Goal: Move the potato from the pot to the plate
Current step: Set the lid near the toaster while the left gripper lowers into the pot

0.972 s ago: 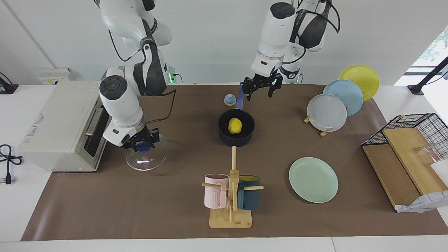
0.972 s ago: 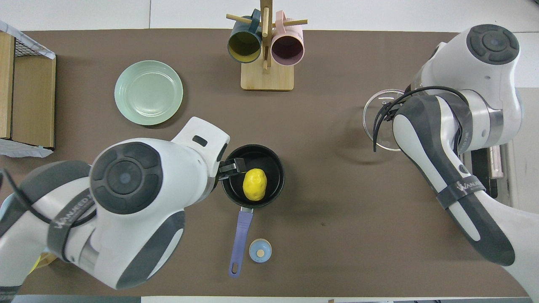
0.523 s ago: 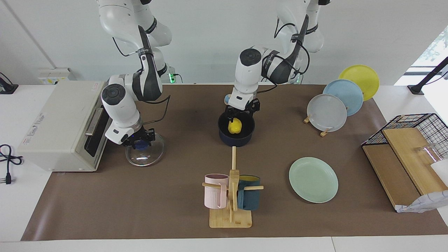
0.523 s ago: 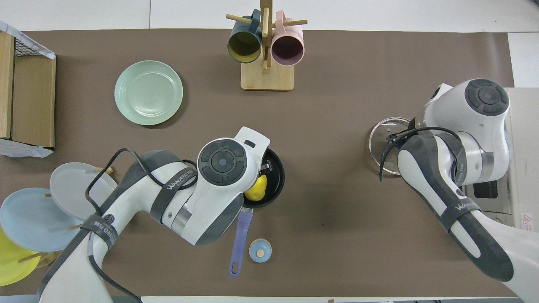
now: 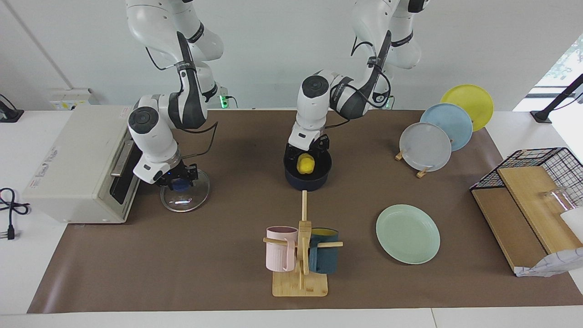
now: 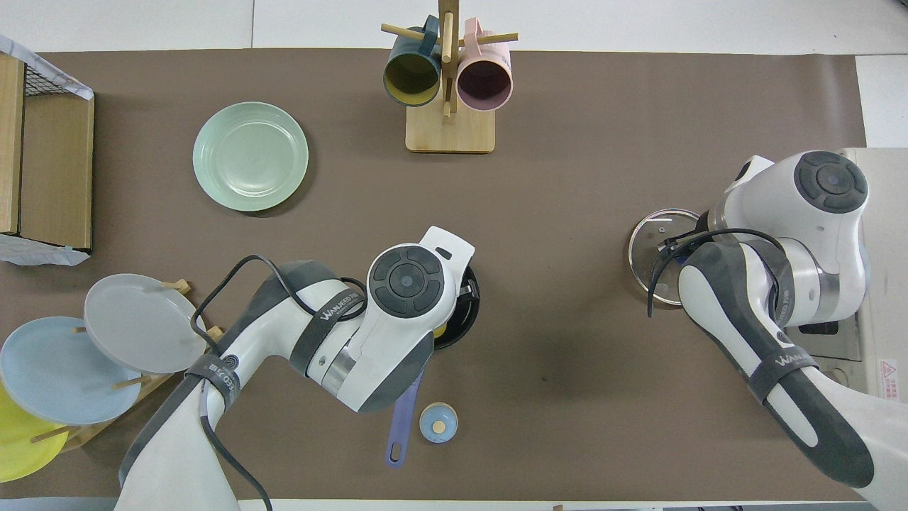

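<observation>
The yellow potato (image 5: 305,164) lies in the navy pot (image 5: 308,178) in the middle of the table. In the overhead view only a sliver of the potato (image 6: 440,330), part of the pot's rim (image 6: 467,319) and its blue handle (image 6: 401,424) show under the left arm. My left gripper (image 5: 308,152) is just over the potato, open and still coming down. The mint-green plate (image 5: 407,233) (image 6: 250,156) lies empty, farther from the robots, toward the left arm's end. My right gripper (image 5: 176,182) is shut on the blue knob of a glass lid (image 5: 186,197) beside the toaster oven.
A mug rack (image 5: 300,255) with a pink and a teal mug stands farther from the robots than the pot. Grey-white (image 5: 425,146), light blue (image 5: 448,124) and yellow (image 5: 469,104) plates lean in a stand. A toaster oven (image 5: 77,164), a wire basket with boards (image 5: 528,200) and a small blue knob (image 6: 438,423) are also there.
My left gripper has come down from higher up beside the pot to just over the potato. My right gripper has carried the glass lid lower and closer to the toaster oven.
</observation>
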Robot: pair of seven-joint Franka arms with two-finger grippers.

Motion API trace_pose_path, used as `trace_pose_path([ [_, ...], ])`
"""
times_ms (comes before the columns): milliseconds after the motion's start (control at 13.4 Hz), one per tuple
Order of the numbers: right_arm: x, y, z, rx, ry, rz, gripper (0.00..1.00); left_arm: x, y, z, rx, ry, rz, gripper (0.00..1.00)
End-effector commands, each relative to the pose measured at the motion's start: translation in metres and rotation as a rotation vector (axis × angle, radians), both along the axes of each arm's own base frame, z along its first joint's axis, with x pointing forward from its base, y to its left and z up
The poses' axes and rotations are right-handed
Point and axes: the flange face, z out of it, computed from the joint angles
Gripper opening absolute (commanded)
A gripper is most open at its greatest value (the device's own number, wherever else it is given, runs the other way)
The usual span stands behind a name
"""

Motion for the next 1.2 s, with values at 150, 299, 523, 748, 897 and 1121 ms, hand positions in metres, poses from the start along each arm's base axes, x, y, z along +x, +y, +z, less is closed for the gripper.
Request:
trace_pose_path([
  [150,-0.006,-0.002,0.009,0.008,-0.046,0.018,0.08,-0.014,-0.001,-0.014,0.006,0.031,-0.058,1.0],
  [299,-0.007,-0.002,0.01,0.007,-0.037,0.019,0.45,-0.014,-0.001,-0.017,0.004,0.03,-0.098,1.0],
  [523,0.001,0.004,0.018,0.007,-0.049,0.028,0.93,-0.028,-0.007,-0.028,0.009,0.035,-0.135,1.0],
  [748,0.017,0.003,0.069,-0.001,0.002,0.014,1.0,-0.036,-0.008,-0.037,-0.011,0.015,-0.131,1.0],
  [897,0.025,0.002,0.117,-0.007,0.031,-0.004,1.0,-0.034,-0.007,-0.037,-0.022,0.012,-0.121,1.0],
  [1121,0.028,-0.002,0.173,-0.015,0.045,-0.065,1.0,-0.026,-0.006,-0.037,-0.039,-0.012,-0.111,0.97],
])
